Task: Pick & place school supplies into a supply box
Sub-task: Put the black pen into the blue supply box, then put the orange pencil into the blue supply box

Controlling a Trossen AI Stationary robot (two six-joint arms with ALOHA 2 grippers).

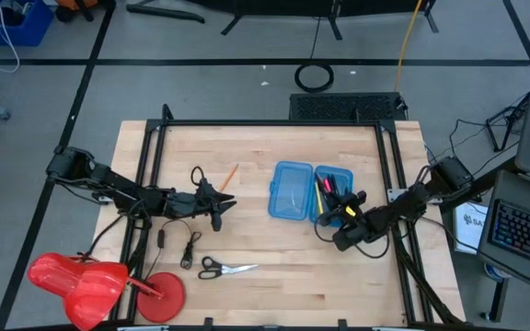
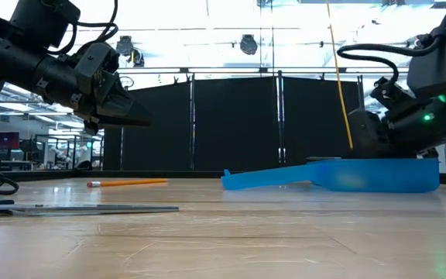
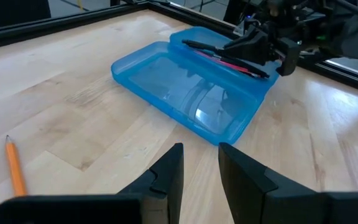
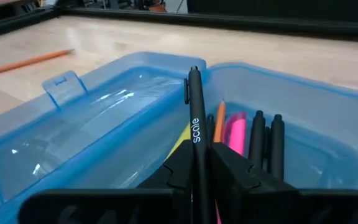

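The translucent blue supply box (image 1: 292,192) lies open at the table's right middle. Its right half (image 4: 328,137) holds pink and yellow markers (image 4: 235,132), an orange pencil and black pens (image 4: 267,140). My right gripper (image 4: 197,155) hangs over that half, shut on a black pen (image 4: 195,106). My left gripper (image 3: 199,165) is open and empty above the table's left middle, left of the box (image 3: 191,99). An orange pencil (image 1: 229,175) and black-handled scissors (image 1: 226,268) lie flat on the wood. My right gripper pinches the black pen's shaft (image 4: 196,144) between its two fingers (image 4: 232,171). It comes in slanting from the table's right side. The pen sticks out past the fingertips, its clip end (image 4: 194,78) over the box's hinge. Its other end is hidden by the fingers.
A looped black cable (image 1: 190,248) lies near the scissors. A red plastic object (image 1: 81,280) sits at the table's near left corner. A black frame rail (image 1: 274,122) runs along the far edge. Bare wood lies between the box and my left gripper.
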